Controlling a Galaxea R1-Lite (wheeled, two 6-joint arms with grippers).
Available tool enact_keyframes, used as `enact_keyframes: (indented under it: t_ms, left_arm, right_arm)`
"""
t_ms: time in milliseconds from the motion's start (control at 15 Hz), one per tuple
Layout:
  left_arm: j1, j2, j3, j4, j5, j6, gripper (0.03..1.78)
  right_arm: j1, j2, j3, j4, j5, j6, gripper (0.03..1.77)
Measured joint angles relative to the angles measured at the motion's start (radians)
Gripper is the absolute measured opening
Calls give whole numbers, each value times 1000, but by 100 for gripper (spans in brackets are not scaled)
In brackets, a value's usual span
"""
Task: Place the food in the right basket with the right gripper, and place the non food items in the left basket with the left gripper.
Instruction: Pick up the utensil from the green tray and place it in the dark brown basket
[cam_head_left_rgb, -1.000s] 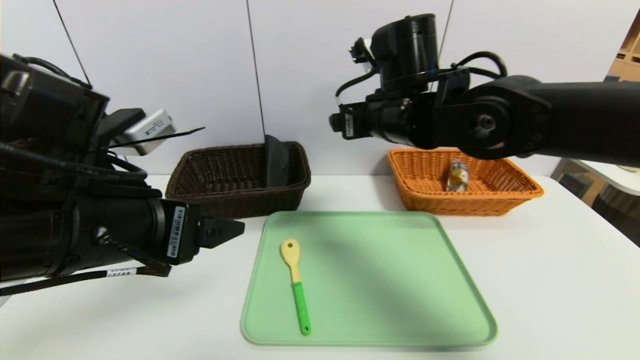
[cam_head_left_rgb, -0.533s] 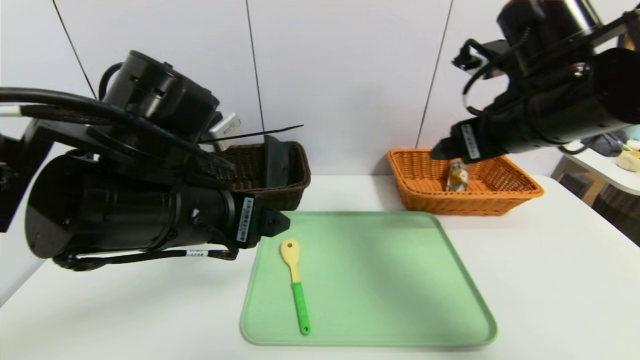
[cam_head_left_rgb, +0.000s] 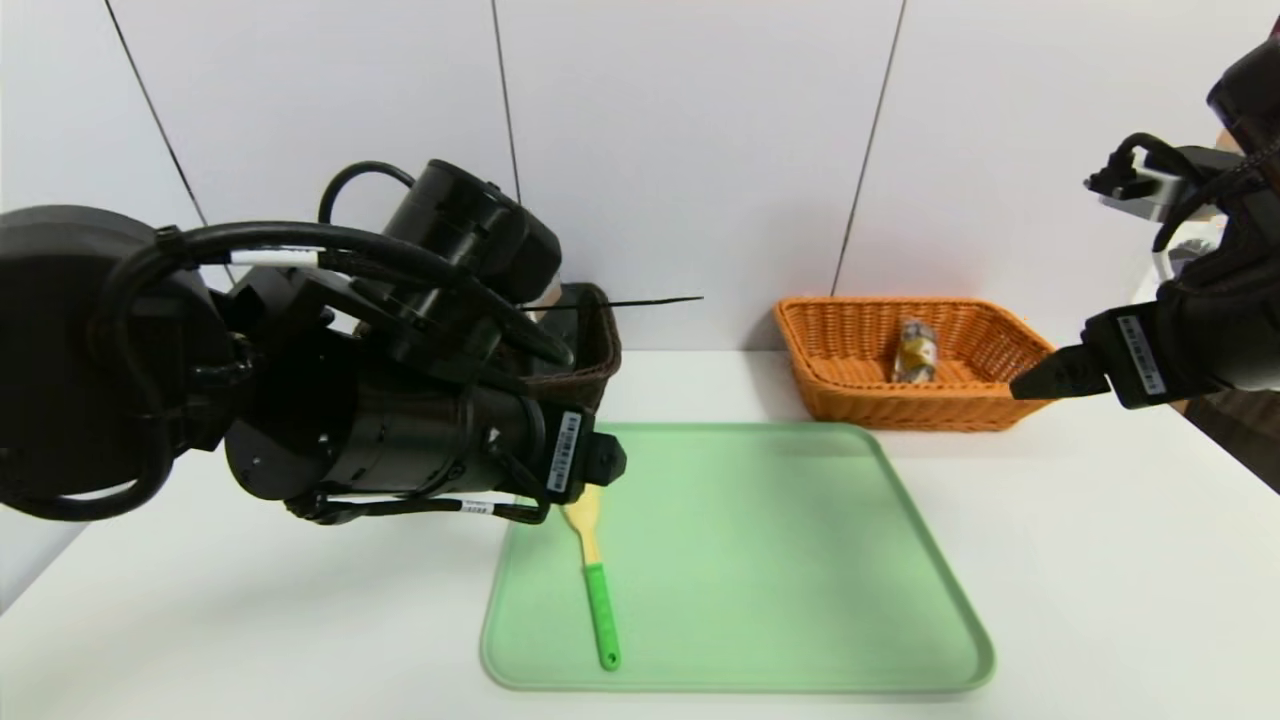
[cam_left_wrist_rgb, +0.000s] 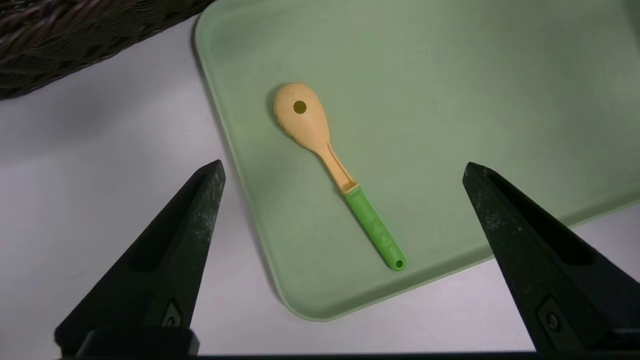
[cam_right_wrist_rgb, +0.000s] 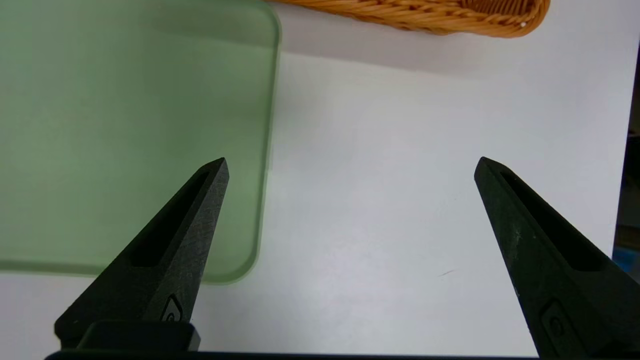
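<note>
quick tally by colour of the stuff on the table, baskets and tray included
green: 1, tray
orange: 1, right basket
dark brown: 1, left basket
yellow and green: 1, spoon
brown with yellow label: 1, wrapped snack
black: 1, item in the left basket
total: 6

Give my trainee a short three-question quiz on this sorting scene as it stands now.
1. True or false: the spoon lies on the green tray.
2. Which basket holds the wrapped snack: A, the orange basket, or B, the dark basket?
3. How do the jaws of the left gripper stand over the spoon?

Key: 1 true. 2 A. 3 Wide open, touching nothing. The right gripper is open too, over bare table.
</note>
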Motion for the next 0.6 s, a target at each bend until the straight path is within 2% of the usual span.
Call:
enact_keyframes:
  t_ms: [133,333,600]
  left_arm:
    - [-5,18,-1,6,26,-5,169]
    - [-5,65,-23,23,101,-69,169]
    - [-5,149,-155,206,106,-213,169]
  right_arm:
    - [-16,-25,49,-5,-1,1,169]
    - [-23,-51,82,-10,9,5,169]
    - [-34,-84,95,-9,8,7,169]
